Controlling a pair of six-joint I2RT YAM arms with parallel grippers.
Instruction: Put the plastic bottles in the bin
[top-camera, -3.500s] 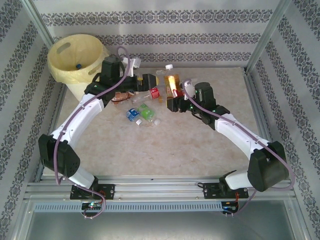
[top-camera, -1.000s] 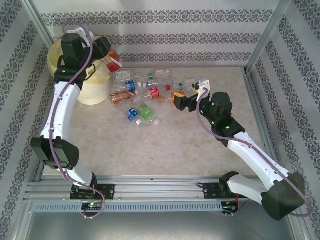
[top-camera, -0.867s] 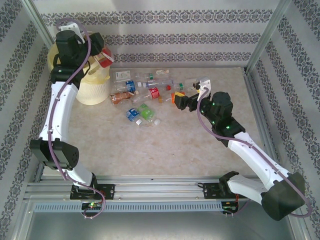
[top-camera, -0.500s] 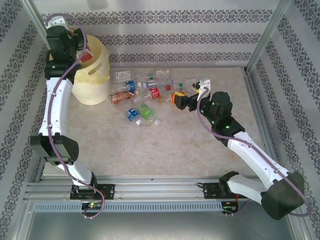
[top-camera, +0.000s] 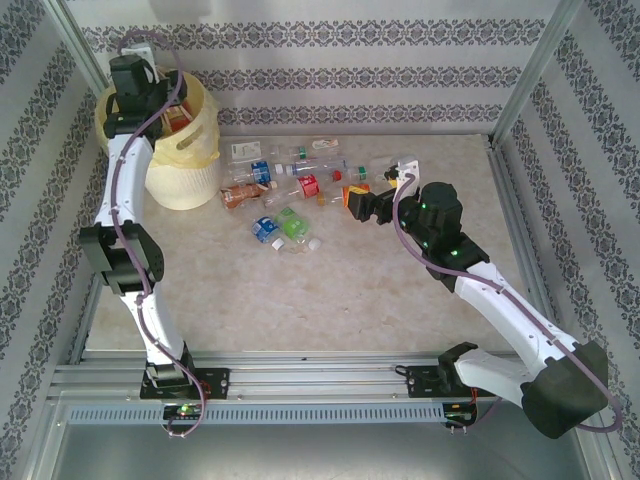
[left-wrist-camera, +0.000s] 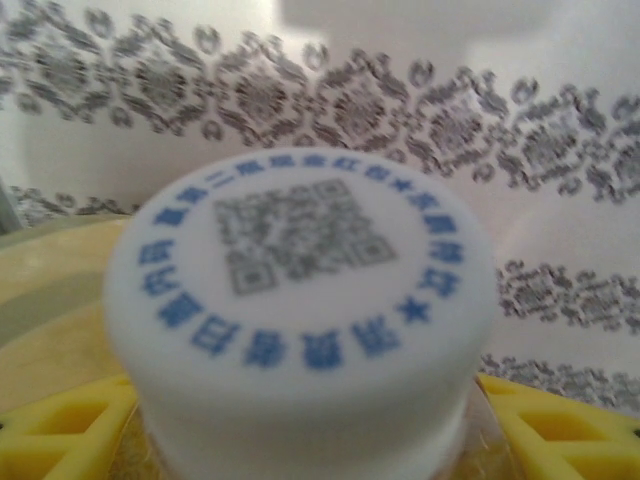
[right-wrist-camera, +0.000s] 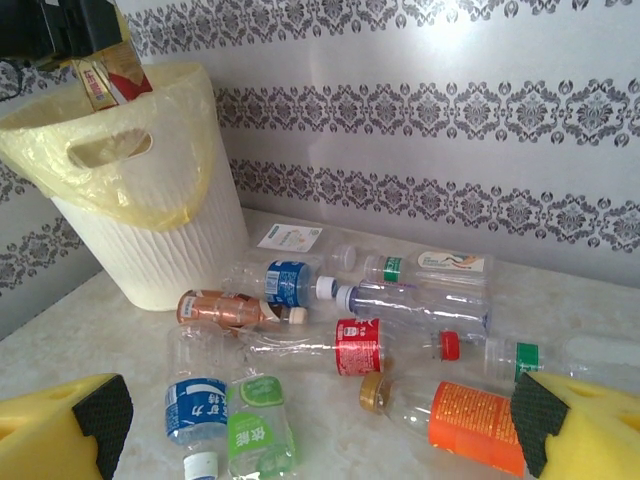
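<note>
My left gripper hangs over the mouth of the cream-white bin, shut on a clear bottle with a red label. In the left wrist view that bottle's white cap sits between my yellow fingers. Several plastic bottles lie on the table right of the bin, among them a red-labelled one, a blue-labelled one, a green-labelled one and an orange-labelled one. My right gripper stands open at the pile's right edge, with its pads spread wide and nothing between them.
A white paper label lies flat by the back wall. Patterned walls and metal frame posts close in the table on three sides. Bare tabletop stretches from the pile toward the arm bases.
My left arm has swung left with the red-labelled bottle, from over the bottle pile to above the bin's mouth. The right arm has risen a little and opened its gripper.
</note>
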